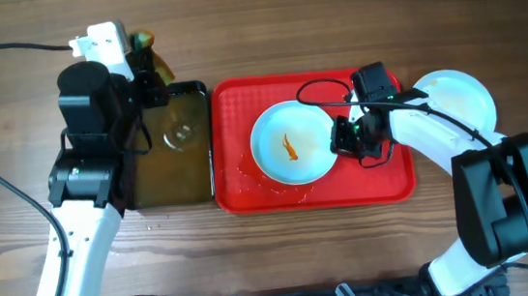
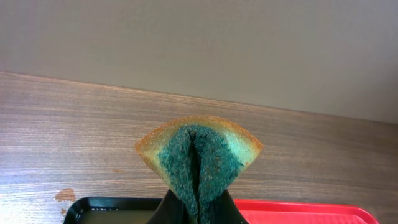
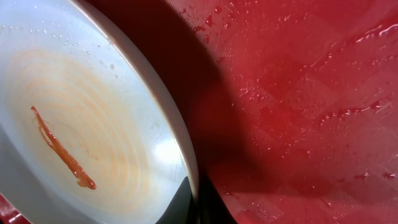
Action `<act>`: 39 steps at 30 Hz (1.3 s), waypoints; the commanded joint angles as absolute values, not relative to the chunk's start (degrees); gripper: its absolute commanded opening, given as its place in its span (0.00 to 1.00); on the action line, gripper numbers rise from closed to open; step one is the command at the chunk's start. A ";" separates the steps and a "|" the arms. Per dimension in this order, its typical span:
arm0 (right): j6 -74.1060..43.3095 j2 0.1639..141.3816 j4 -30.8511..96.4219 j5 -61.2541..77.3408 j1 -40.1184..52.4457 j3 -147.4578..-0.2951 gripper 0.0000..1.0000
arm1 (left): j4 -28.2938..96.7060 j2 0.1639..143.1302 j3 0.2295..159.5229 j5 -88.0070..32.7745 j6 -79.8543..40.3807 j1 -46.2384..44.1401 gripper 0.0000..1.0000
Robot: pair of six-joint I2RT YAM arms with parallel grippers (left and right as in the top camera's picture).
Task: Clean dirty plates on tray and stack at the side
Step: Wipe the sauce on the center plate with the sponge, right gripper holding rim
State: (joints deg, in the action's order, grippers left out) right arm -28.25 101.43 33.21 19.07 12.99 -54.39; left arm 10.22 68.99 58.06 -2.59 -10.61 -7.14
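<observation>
A pale blue plate [image 1: 291,143] with an orange sauce streak lies on the wet red tray [image 1: 393,179]. My right gripper [image 1: 343,138] is shut on its right rim; in the right wrist view the fingers [image 3: 194,202] pinch the rim of the plate [image 3: 87,118], one finger inside and one outside, above the tray [image 3: 311,93]. Another plate [image 1: 458,93] lies on the table right of the tray, partly under my right arm. My left gripper [image 1: 145,67] is shut on a folded yellow-green sponge [image 2: 199,155], held above the black tray's far end.
A black tray [image 1: 175,181] of brownish water stands left of the red tray; its rim also shows in the left wrist view [image 2: 93,204]. A cable runs across the table's far left. A black rail lies along the front edge.
</observation>
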 commanded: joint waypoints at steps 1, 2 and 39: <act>-28.01 102.76 32.77 18.74 13.32 -53.93 0.04 | 9.85 67.75 58.30 -1.58 -10.68 -7.25 0.05; -28.03 102.76 32.67 18.74 13.32 -53.93 0.04 | 9.85 67.77 58.30 -1.58 -10.68 -7.25 0.05; -27.33 102.76 32.42 18.76 13.34 -53.93 0.04 | 6.24 102.48 58.30 -42.44 -27.75 -23.29 0.04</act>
